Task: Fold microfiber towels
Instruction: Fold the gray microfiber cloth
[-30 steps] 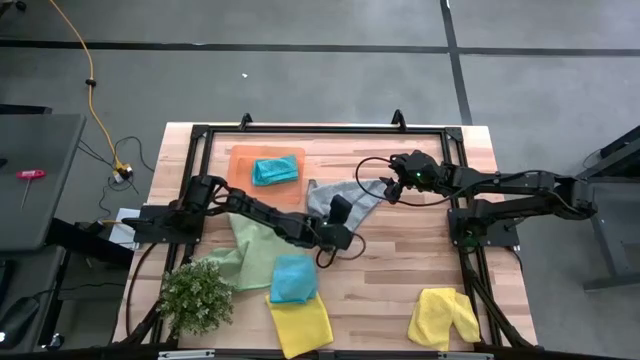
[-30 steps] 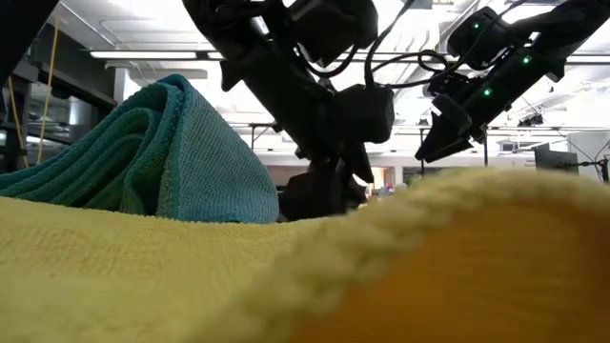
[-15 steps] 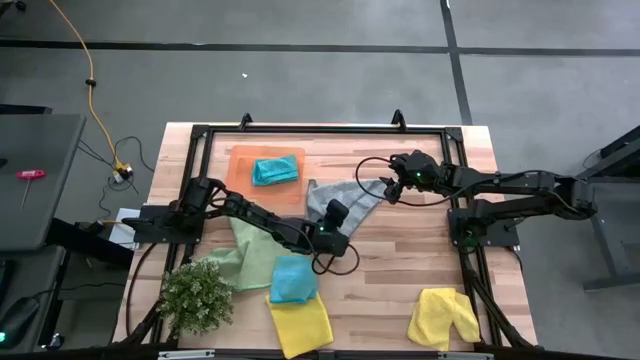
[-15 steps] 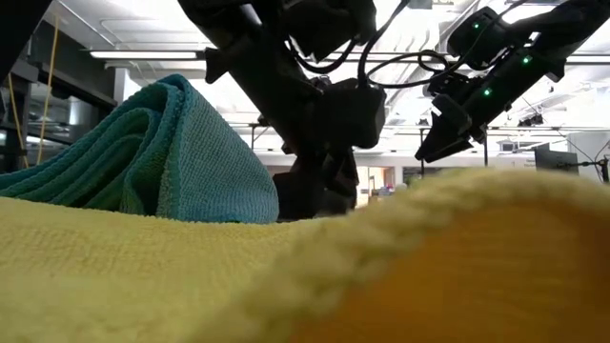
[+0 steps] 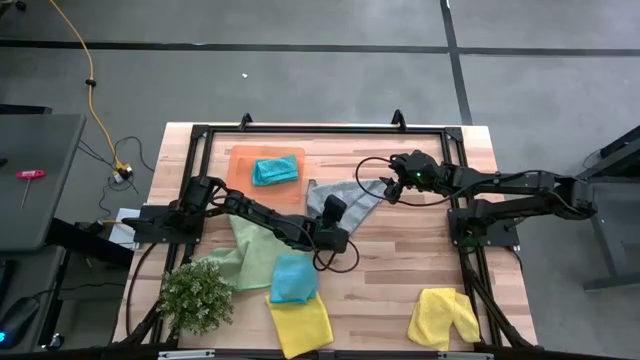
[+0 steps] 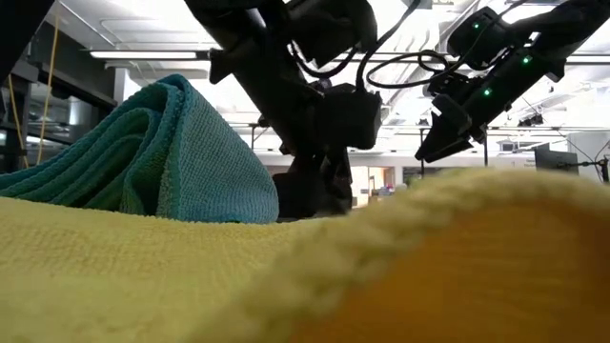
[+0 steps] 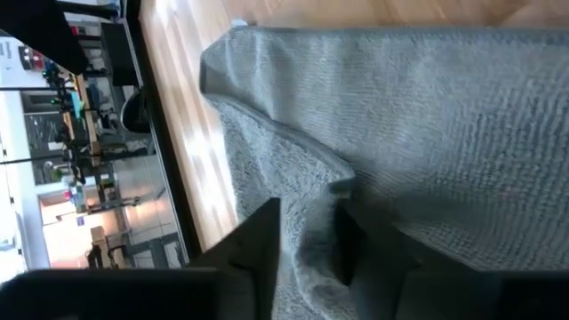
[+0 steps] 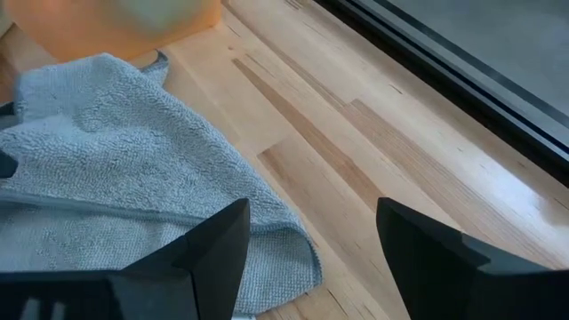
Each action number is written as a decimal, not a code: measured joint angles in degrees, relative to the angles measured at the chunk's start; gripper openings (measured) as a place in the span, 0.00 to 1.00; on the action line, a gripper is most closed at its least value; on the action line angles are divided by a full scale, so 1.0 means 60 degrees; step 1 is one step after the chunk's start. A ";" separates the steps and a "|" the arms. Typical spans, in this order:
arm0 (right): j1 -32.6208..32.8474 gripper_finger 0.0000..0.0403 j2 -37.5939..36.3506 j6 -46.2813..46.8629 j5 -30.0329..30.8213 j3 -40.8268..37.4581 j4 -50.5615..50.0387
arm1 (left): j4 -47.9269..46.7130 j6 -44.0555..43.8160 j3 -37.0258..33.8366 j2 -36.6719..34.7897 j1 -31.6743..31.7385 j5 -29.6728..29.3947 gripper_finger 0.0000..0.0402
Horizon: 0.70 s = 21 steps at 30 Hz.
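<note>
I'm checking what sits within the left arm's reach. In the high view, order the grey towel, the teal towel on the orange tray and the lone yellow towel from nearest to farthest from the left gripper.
From the left gripper:
1. Grey towel, between its closing fingers, table centre.
2. Teal towel, on the orange tray, far side.
3. Yellow towel, near right corner.

orange tray (image 5: 240, 160) | green plant (image 5: 197, 297) | wooden table (image 5: 400, 270)

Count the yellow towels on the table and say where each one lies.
2: one yellow towel at the near edge below the teal towel, the other yellow towel at the near right corner. None seem hidden.
</note>
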 joint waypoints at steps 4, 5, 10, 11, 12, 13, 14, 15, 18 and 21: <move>-0.0056 0.59 0.0050 0.0596 0.0217 0.0000 -0.0002 | -0.0216 -0.0023 0.0416 -0.0029 -0.0021 -0.0013 0.03; -0.0124 0.59 0.0072 0.0671 0.0170 0.0000 -0.0036 | -0.0220 -0.0043 0.0472 -0.0097 -0.0020 -0.0012 0.03; -0.0757 0.59 0.0665 0.1051 -0.0060 -0.0004 0.0002 | -0.0363 -0.0234 0.0896 -0.0369 0.0149 -0.0149 0.01; -0.0938 0.59 0.0808 0.1091 -0.0273 -0.0005 -0.0025 | -0.0367 -0.0328 0.0954 -0.0421 0.0176 -0.0098 0.01; -0.1105 0.59 0.0985 0.1090 -0.0518 -0.0007 0.0029 | -0.0519 -0.0422 0.0956 -0.0500 0.0218 -0.0072 0.00; -0.1259 0.59 0.1205 0.1033 -0.0854 -0.0007 0.0156 | -0.0563 -0.0475 0.0966 -0.0532 0.0237 -0.0096 0.00; -0.1443 0.59 0.1424 0.0903 -0.1205 -0.0007 0.0167 | -0.0579 -0.0524 0.0974 -0.0549 0.0263 -0.0105 0.00; -0.1607 0.58 0.1618 0.0802 -0.1461 -0.0018 0.0141 | -0.0688 -0.0609 0.0971 -0.0580 0.0285 -0.0124 0.00; -0.2029 0.56 0.2308 0.0627 -0.1932 -0.0015 0.0500 | -0.0936 -0.0978 0.0967 -0.0664 0.0325 -0.0063 0.00; -0.2283 0.52 0.2933 0.0536 -0.2332 -0.0007 0.1033 | -0.1187 -0.1117 0.0960 -0.0667 0.0325 -0.0092 0.00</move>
